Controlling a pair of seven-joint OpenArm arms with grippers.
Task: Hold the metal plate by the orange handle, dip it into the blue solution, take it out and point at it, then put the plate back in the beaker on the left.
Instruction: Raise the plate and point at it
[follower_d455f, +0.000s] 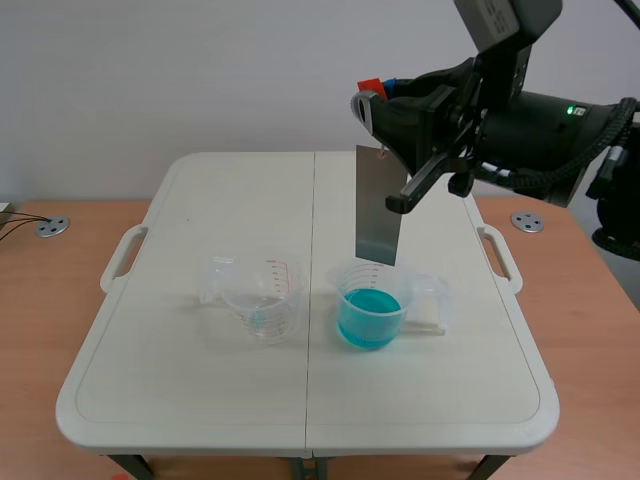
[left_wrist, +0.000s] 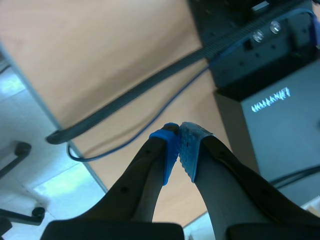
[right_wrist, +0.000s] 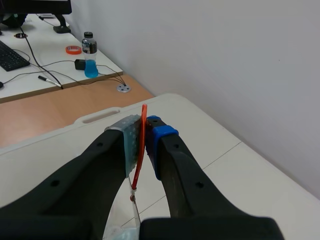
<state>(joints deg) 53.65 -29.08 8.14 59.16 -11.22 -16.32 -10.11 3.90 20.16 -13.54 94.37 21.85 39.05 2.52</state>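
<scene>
blue beaker: landmark | empty beaker: beside it | plate: upright, just above it | right gripper: pinching orange handle | left gripper: pressed together, empty | step: likely dip | next: lower straight, clear of rim

This is an office-like robotics lab. A white folding table stands among wood-topped desks fitted with metal cable grommets, before a plain white wall. On it sit a clear measuring beaker with red scale marks and a second beaker of blue liquid.

Far ahead of the right gripper, another desk carries a keyboard, a monitor foot, trailing cables, an orange tape roll and a drink bottle.

Beyond the left gripper are a black computer case, a corrugated cable conduit and a chair castor.
</scene>
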